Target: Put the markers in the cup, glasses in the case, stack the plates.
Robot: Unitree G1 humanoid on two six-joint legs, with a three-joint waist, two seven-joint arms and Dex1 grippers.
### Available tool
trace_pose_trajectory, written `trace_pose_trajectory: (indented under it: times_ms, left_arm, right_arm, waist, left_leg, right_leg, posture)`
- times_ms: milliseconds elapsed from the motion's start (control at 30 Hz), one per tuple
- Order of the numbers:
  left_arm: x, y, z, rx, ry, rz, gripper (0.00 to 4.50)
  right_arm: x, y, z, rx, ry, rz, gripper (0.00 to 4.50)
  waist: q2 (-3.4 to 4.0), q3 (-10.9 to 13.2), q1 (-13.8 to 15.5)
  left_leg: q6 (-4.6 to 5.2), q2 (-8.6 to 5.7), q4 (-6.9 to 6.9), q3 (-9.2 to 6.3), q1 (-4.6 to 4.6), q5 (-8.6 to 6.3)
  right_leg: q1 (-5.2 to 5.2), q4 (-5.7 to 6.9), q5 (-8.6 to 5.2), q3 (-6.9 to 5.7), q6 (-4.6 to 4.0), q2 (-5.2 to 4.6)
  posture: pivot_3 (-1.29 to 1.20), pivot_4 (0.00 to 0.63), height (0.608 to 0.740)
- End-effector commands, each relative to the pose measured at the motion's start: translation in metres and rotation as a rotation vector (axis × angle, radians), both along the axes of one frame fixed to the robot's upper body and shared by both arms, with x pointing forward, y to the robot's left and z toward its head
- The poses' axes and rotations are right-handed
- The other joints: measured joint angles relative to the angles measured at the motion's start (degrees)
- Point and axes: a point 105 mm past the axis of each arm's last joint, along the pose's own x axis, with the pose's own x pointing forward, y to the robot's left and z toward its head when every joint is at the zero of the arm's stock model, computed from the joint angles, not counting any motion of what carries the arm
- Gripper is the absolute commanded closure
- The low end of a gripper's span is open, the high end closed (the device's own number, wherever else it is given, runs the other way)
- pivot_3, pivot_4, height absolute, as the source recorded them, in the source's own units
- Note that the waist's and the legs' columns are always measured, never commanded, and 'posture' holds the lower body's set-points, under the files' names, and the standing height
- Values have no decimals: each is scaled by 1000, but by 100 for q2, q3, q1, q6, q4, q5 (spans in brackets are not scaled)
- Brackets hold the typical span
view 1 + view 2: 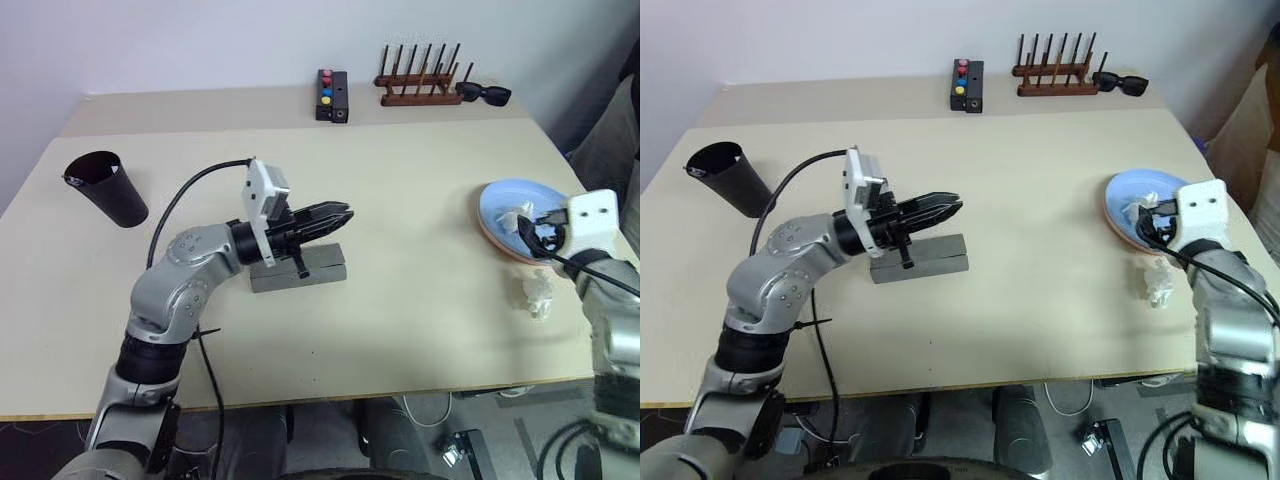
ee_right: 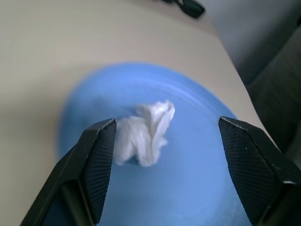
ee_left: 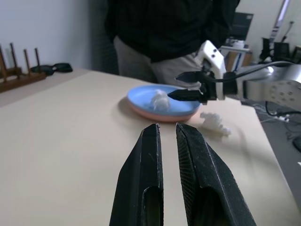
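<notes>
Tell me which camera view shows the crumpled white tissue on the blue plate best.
The right wrist view: the tissue sits centred on the blue plate, between the right gripper's open fingers. The left wrist view shows it small and distant; in the eye views the gripper partly hides it.

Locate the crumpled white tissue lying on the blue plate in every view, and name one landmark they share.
Left eye view: tissue at far right, beside the right claw.
Right eye view: tissue at far right, on the plate.
Left wrist view: tissue upper middle, beyond the left claw.
Right wrist view: tissue centre, between the open fingers.
Shared landmark: the blue plate.
</notes>
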Motion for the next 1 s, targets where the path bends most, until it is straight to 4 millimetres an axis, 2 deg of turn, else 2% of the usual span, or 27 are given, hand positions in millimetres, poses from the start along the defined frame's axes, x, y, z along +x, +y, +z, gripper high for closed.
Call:
trace_pose_trajectory:
  times_ms: [33, 133, 233, 300, 400, 533, 633, 800, 933, 1000]
  left_arm:
    - [-2, -9, -5, -6, 1, -63, 3998]
    - [-3, -12, -11, -11, 12, -97, 3998]
    - [-3, -12, -14, -11, 15, -116, 3998]
    - [-2, -12, -18, -10, 16, -130, 3998]
    - [-2, -11, -21, -9, 16, -139, 3998]
    - [-2, -9, -24, -7, 14, -141, 3998]
    - [-2, -4, -28, -2, 17, -130, 3998]
    - [-2, 0, -31, 2, 18, -119, 3998]
    - [-1, 2, -33, 5, 16, -109, 3998]
    - [1, 3, -33, 5, 8, -98, 3998]
  right_arm:
    - [-34, 19, 10, 66, -26, 155, 1025]
    - [-61, 22, -7, 97, 57, 183, 1025]
    - [-74, 18, -19, 105, 110, 151, 1025]
    - [-83, 7, -33, 98, 164, 84, 1025]
    - [-85, -3, -45, 88, 208, 13, 1025]
    - [-82, -3, -52, 93, 226, -8, 1025]
    - [-75, -9, -58, 96, 229, -49, 1821]
    - [-70, -6, -60, 109, 230, -37, 4401]
    - [-66, -3, -55, 95, 212, -16, 4462]
    - [-62, 8, -40, 94, 152, 51, 4462]
  waist:
    - [1, -1, 8]
    - [2, -1, 5]
    - [4, -2, -26]
    - [4, -2, -17]
    - [4, -2, -7]
    - [4, -2, 2]
    - [5, -2, -6]
    - [5, -3, 12]
    - [6, -3, 9]
    - [6, -3, 9]
  left_leg:
    - [0, 0, -1, 0, 0, 0]
    - [3, 0, -4, -2, 0, -2]
    - [3, 0, 7, 4, 2, -2]
    - [3, 2, 11, 5, 4, -2]
    - [3, 2, 13, 5, 2, -2]
    - [3, 2, 13, 5, -1, -2]
    - [3, 2, 14, 5, 0, -2]
    - [4, 2, 13, 4, -2, -2]
    - [4, 1, 13, 4, -2, -2]
    - [4, 2, 13, 3, -2, -2]
  right_leg:
    - [0, 0, -1, 0, 1, 0]
    - [1, 1, -4, -1, 5, 0]
    - [3, 0, -3, 1, -1, -1]
    - [4, 0, -10, 1, 8, 0]
    - [5, -1, -13, 1, 12, -1]
    - [5, -4, -13, 1, 11, -1]
    - [5, -4, -13, 1, 11, -1]
    - [5, -3, -13, 1, 10, -1]
    - [5, -4, -13, 1, 11, -2]
    - [5, -4, -13, 1, 11, -2]
  posture:
    - [0, 150, 734]
    - [0, 150, 734]
    - [0, 150, 734]
    - [0, 150, 734]
    - [0, 150, 734]
    - [0, 150, 734]
    - [0, 150, 734]
    - [0, 150, 734]
    - [0, 150, 734]
    - [0, 150, 734]
